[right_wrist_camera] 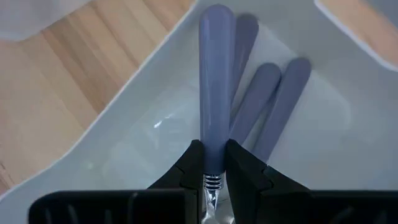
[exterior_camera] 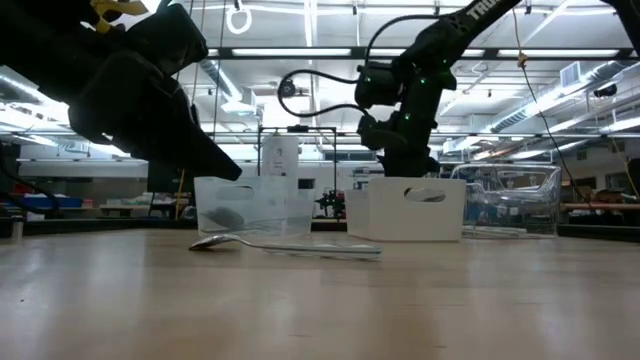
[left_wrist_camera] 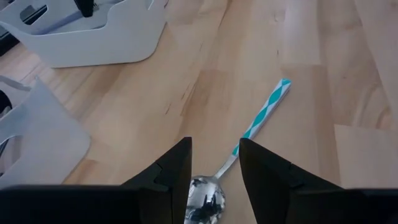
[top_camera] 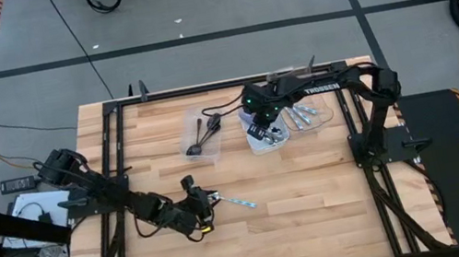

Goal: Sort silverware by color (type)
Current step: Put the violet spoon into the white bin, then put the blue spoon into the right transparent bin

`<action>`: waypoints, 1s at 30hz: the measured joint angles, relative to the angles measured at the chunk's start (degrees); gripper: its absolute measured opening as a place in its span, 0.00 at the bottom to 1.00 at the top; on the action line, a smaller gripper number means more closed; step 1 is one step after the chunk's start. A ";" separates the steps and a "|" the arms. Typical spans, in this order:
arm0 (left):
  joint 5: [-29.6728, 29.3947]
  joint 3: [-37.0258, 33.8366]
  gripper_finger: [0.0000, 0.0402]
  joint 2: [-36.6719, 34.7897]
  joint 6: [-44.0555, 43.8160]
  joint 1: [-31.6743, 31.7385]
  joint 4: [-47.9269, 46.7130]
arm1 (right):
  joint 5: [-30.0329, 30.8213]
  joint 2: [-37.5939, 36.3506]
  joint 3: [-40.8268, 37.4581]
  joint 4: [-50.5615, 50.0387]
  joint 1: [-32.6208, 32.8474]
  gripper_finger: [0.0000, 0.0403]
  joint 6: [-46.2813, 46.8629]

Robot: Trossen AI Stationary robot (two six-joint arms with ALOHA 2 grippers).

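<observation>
Left gripper [top_camera: 207,199] is lowered near the middle of the worktop. Its jaws are spread and nothing is held. The teal-striped spoon [top_camera: 240,202] lies flat just ahead of the fingertips, bowl between the fingers [left_wrist_camera: 168,180] in the left wrist view, handle pointed away from the gripper. This looks like a line-up for a pick near the bowel end, judged from the straddle. The spoon is seen with a shiny silver bowl and thin neck, and a handle banded teal and white.

Beyond the left gripper, a clear tray [top_camera: 201,133] is seen with dark spoons [top_camera: 200,138] inside, likely the black group.

Right gripper [top_camera: 260,129] is held over the white tray [top_camera: 268,143], clenched on a purple-handled spoon [right_wrist_camera: 215,81]. The grip is taken on the handle near the metal neck, handle pointed ahead and down into the tray. Other purple handles [right_wrist_camera: 273,106] lie below it, beside one another, so this tray is judged the purple group and the spoon is about to be dropped there. The handles are seen smooth, rounded, matte lavender.

On the far side of the right gripper, a second clear tray [top_camera: 325,114] is seen with light-handled spoons [top_camera: 302,116].
</observation>
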 joint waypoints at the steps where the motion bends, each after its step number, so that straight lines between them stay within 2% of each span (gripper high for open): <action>1: -0.02 0.00 0.35 0.00 0.02 0.00 0.00 | -0.48 0.00 -0.57 0.63 -0.12 0.13 0.17; 6: 0.00 0.00 0.35 0.00 -0.77 0.01 0.55 | -2.38 0.00 -2.37 2.73 -0.28 0.17 1.65; 13: 0.02 0.00 0.37 0.00 -2.45 0.04 2.73 | -3.38 0.02 -2.81 3.23 -0.25 0.27 0.52; 22: 0.22 0.00 0.48 0.00 -4.69 -0.07 4.14 | -6.20 0.02 -2.80 4.20 0.03 0.35 -0.87; 26: 5.66 0.88 0.50 0.02 -3.60 0.31 3.94 | -7.36 -0.02 -2.80 4.43 0.04 0.37 -2.46; 30: 12.87 2.84 0.49 0.02 -4.01 2.20 1.69 | -6.82 -0.02 -2.78 7.65 1.15 0.36 -5.17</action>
